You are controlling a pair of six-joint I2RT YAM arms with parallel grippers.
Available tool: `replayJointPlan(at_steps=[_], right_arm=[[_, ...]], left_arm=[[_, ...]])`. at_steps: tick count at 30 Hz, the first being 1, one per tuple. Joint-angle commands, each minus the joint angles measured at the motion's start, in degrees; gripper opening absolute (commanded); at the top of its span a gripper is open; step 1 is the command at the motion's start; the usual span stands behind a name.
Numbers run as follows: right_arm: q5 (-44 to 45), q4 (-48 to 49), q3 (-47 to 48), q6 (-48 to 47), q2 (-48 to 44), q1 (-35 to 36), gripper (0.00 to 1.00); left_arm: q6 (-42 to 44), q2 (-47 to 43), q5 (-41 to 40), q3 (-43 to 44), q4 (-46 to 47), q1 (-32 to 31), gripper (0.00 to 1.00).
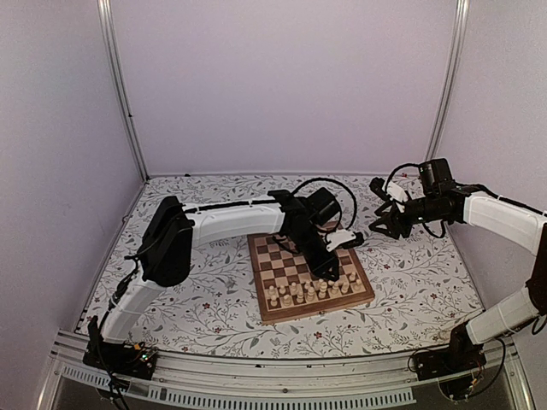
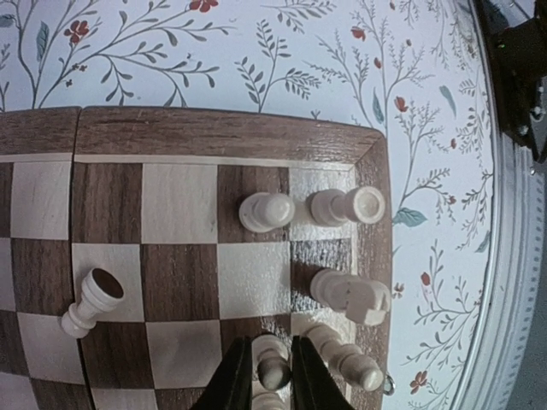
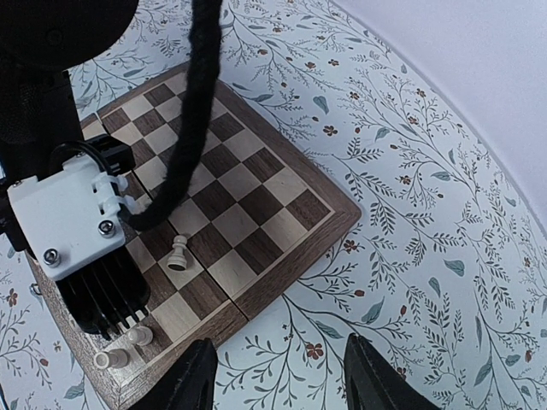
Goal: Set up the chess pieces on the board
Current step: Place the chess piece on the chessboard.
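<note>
Two rows of pieces stand along the board's near edge. The far side is unfilled, and one tipped piece lies mid-board. My left fingers clamp a pawn by the near-right corner. My right fingers hang open over the counter.

The left claw has its dark fingers pressed to either side of a pale chess piece near a corner of the board. Four more pieces stand close by. A tipped piece lies well apart from them. Floral desk shows beyond the border.
</note>
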Motion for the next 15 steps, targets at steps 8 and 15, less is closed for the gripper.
replayJointPlan(at_steps=[8,15], right_arm=[[-0.3,-0.6,0.0,0.0,0.2,0.1,0.54],[1.7,-0.7,2.1,0.9,-0.9,0.0,0.54]], left_arm=[[0.0,-2.5,0.3,-0.9,0.7,-0.8,0.20],[0.4,-8.0,-2.1,-3.2,2.5,-0.2,0.21]])
